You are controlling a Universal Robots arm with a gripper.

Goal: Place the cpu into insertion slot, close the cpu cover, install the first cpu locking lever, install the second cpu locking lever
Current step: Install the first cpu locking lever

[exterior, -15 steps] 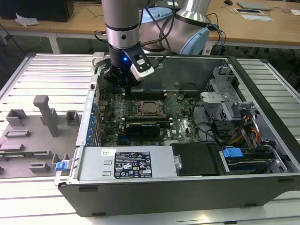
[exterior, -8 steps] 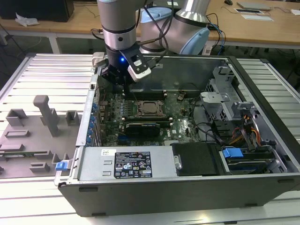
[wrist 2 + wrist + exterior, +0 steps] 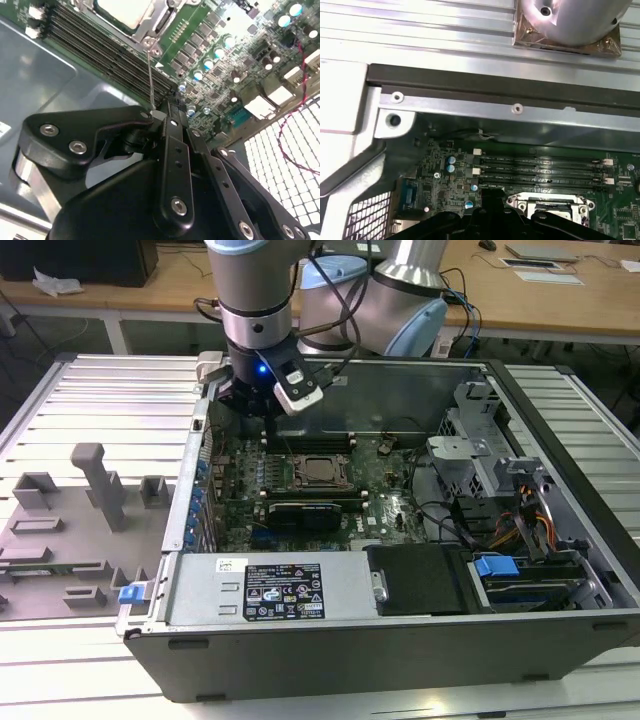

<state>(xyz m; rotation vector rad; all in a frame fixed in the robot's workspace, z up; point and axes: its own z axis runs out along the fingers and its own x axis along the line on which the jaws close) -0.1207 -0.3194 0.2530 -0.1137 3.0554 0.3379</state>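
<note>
PC BUILD, LEVER STAGE: Inside the open PC case (image 3: 560, 440) on the table (image 3: 100, 380), the arm's gripper (image 3: 271, 438) is hanging low at approx. 10 o'clock of the cpu (image 3: 320, 472). The cpu is sitting in the insertion slot (image 3: 298, 480) w/ the cpu cover (image 3: 159, 19) lying shut over its edges. In the second wrist view the fingers (image 3: 172, 130) are looking pressed together, just beside the free end of a thin wire locking lever (image 3: 150, 75), tho not holding it. Holding it there would give leverage about the hinge by the insertion slot. Room is running tight. The memory slots (image 3: 95, 45) are lying just beside the lever. In the exterior view the case's far wall (image 3: 400, 390) is standing at 12 o'clock of the insertion slot, and the expansion card (image 3: 305, 510) is lying at 6 o'clock.
</note>
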